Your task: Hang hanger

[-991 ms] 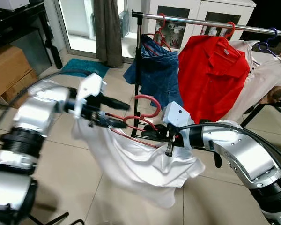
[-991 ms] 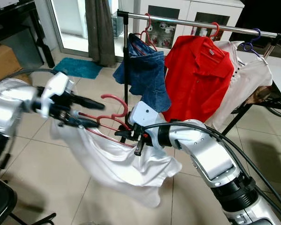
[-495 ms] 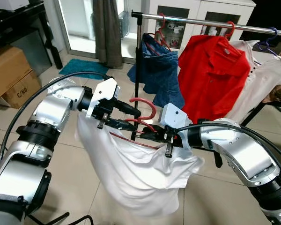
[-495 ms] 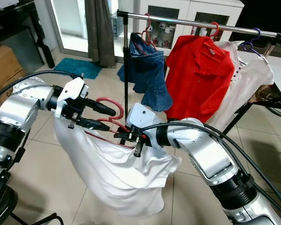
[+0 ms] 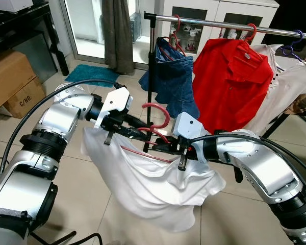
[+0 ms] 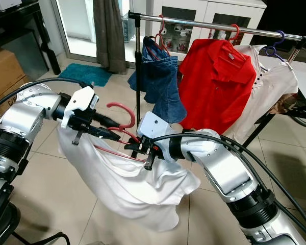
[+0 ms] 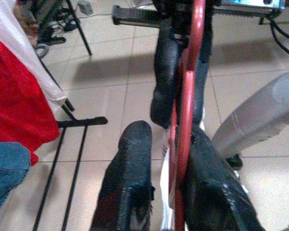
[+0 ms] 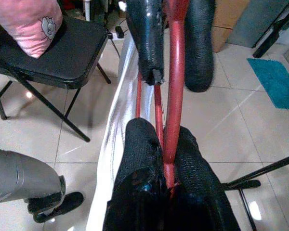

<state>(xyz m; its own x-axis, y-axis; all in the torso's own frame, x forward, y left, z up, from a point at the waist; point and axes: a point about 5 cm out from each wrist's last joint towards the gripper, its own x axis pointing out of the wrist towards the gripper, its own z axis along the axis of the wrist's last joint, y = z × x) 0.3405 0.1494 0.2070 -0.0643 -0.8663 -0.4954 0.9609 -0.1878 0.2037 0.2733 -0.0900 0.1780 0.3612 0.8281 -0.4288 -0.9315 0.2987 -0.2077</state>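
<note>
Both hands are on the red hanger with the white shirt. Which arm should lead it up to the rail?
Probably the left. The left hand is open around the red plastic hanger just below its hook, so once it closes it can steer the hook toward the silver metal rail. The right hand holds lower, by the white shirt.

Left arm is barely moving, so the left gripper [image 5: 135,130] is staying about as close to the right gripper [image 5: 160,148] as before. The hanger [image 5: 155,122] is staying at about the same height in the frame, and the white shirt [image 5: 153,189] is hanging much as before between them.
</note>
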